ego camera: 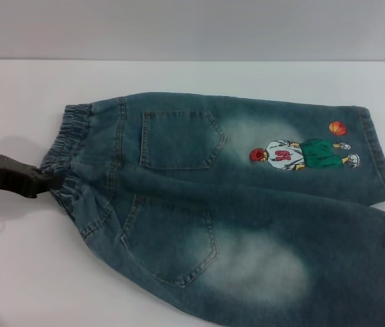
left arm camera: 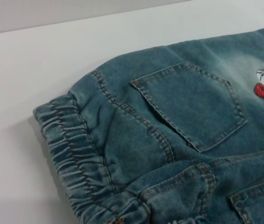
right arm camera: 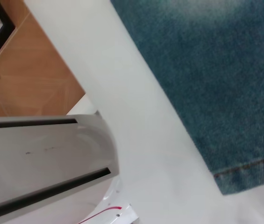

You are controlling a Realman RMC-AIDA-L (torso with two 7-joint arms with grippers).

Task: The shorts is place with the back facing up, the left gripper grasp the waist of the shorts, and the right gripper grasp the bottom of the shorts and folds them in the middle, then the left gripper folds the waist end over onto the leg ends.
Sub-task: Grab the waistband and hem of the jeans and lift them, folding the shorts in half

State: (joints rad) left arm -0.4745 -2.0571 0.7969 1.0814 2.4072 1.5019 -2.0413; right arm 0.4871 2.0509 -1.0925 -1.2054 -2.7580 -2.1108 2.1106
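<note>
The shorts (ego camera: 247, 204) lie flat on the white table (ego camera: 199, 75), back pockets up. The ruffled waist (ego camera: 73, 129) is at the left and the two leg hems (ego camera: 376, 150) at the right, the far leg carrying the cartoon figure (ego camera: 301, 153) and an orange ball. My left gripper (ego camera: 48, 181) reaches in from the left and is shut on the middle of the waist, where the band puckers. The left wrist view shows the waist (left arm camera: 71, 154) bunched up close, and a back pocket (left arm camera: 192, 105). One leg hem corner (right arm camera: 244, 170) shows in the right wrist view. My right gripper is out of view.
The white table (right arm camera: 146, 140) ends close to the hem corner in the right wrist view. Beyond that edge are brown floor tiles (right arm camera: 33, 70) and a white curved panel (right arm camera: 43, 154). A grey wall (ego camera: 192, 27) runs behind the table.
</note>
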